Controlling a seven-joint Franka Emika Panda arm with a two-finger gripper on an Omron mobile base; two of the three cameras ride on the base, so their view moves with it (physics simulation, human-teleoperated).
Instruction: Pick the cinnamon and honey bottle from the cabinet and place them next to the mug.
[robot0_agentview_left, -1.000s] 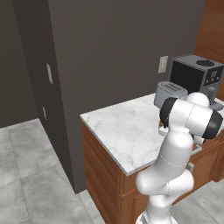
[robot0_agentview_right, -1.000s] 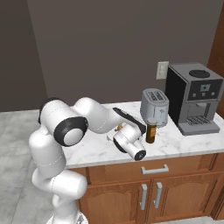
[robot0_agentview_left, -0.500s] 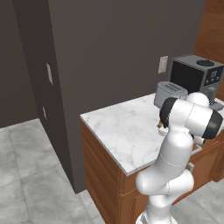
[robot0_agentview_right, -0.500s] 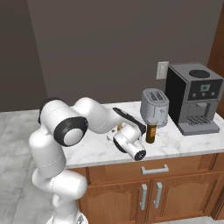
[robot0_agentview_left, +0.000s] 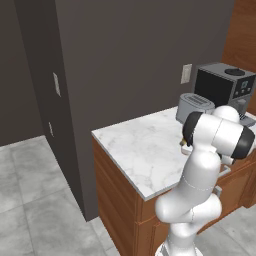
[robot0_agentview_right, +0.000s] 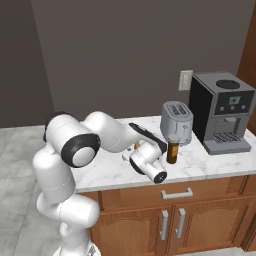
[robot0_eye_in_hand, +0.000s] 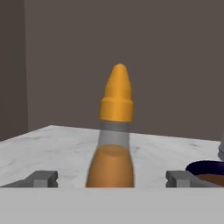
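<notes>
honey bottle (robot0_eye_in_hand: 113, 144) upright, tool (robot0_eye_in_hand: 111, 178) open (fingers clear)

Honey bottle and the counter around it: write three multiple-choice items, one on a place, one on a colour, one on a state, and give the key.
1. Where does the honey bottle stand?
A. On a cabinet shelf
B. On the marble counter, left of the toaster
C. On the floor

2. What colour is the bottle's pointed cap?
A. Orange-yellow
B. Green
C. White

3. How do the claw's fingers stand?
A. Clamped on the bottle
B. Shut with nothing between
C. Spread wide, clear of the bottle on both sides

Key: 1 B, the right base view shows it mostly hidden by the hand, on the marble left of the toaster. 2 A, the hand view shows an orange-yellow tip. 3 C, a gap shows on each side of the bottle.
</notes>
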